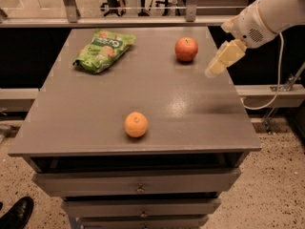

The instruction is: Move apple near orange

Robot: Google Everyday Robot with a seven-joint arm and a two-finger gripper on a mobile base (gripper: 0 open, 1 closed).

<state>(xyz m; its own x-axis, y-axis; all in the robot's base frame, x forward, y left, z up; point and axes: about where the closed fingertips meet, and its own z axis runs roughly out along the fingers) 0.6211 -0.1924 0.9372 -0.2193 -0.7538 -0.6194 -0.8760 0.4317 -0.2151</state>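
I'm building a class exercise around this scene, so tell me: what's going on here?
A robot arm reaches in from the right. Its gripper hovers over the right side of the table, just right of the apple and not touching it. The apple sits at the far right. The orange lies near the front edge, well apart from it. A green bag lies at the far left. The apple is not yet near the orange.

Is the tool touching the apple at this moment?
Apart. In the camera view, the tool hangs to the right of the apple, near the right edge of the table, and a strip of bare table shows between them.
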